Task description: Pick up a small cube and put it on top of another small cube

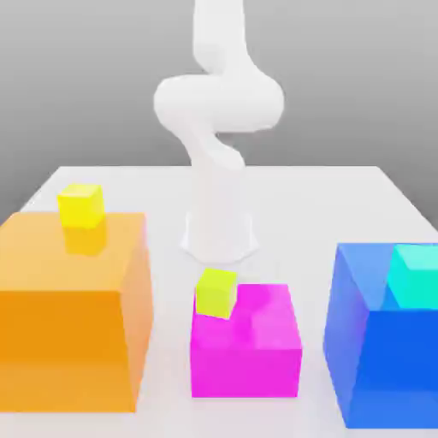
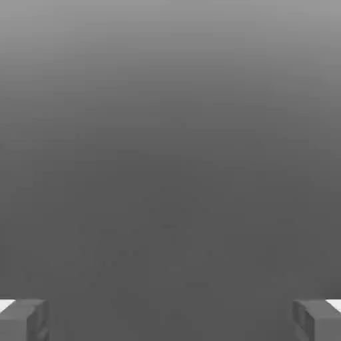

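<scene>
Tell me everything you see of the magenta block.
The magenta block is a squat, box-shaped solid in one bright colour, smooth and plastic-looking, with no marks or separate parts. It stands level on the pale table, between the orange block and the blue block, touching neither. A small yellow-green cube sits at its top's left side in the exterior view.

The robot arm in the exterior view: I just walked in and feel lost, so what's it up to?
The white robot arm is handling nothing; its gripper is open and empty. Three small cubes, two yellow and one turquoise, sit on separate big blocks, none stacked together yet.
</scene>
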### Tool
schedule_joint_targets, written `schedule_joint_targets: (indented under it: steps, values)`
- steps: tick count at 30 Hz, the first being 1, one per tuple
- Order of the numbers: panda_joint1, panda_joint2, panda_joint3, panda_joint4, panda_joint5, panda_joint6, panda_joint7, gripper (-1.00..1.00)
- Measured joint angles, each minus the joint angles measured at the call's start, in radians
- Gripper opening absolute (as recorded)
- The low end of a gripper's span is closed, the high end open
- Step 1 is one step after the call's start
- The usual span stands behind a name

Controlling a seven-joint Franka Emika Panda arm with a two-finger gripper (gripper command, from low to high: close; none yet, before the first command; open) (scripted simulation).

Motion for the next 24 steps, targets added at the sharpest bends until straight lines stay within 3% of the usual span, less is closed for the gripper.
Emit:
schedule_joint_targets:
  steps: [4,20,24]
  values:
    - [0.041,0.121,0.140,-0.040,-0.039,-0.065,0.061,0.00]
    - [0.216,0.526,0.543,-0.267,-0.096,-0.023,0.362,0.00]
    - [0.243,0.590,0.579,-0.337,-0.050,0.103,0.436,0.00]
